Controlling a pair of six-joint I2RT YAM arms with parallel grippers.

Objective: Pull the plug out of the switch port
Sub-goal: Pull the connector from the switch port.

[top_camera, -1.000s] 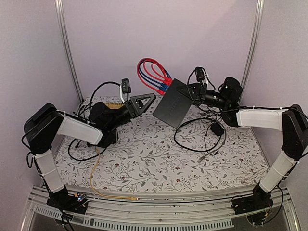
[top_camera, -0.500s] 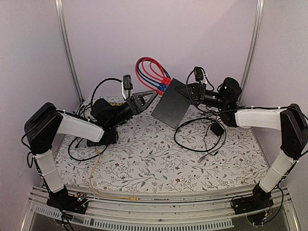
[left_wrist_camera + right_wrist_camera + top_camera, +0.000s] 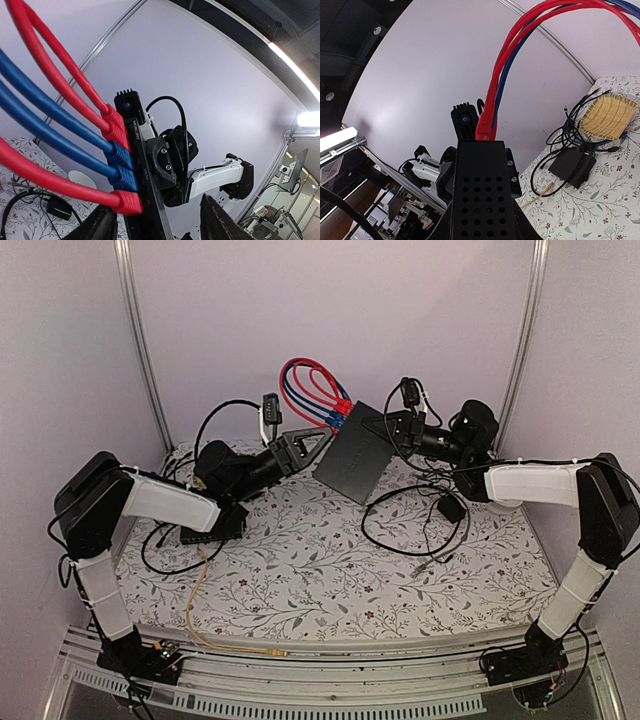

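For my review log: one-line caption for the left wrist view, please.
Open left tool faces the black switch edge-on, red plugs and blue plugs seated in its ports.

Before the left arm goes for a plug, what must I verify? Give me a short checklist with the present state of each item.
1. Right gripper holds the switch box raised and tilted: ok.
2. Left gripper open: ok.
3. Five plugs seated in the box edge, top red plug down to bottom red plug: ok.
4. Left fingers around a plug: not ok, no plug lies between them.
5. Which plug to pull: cannot tell.
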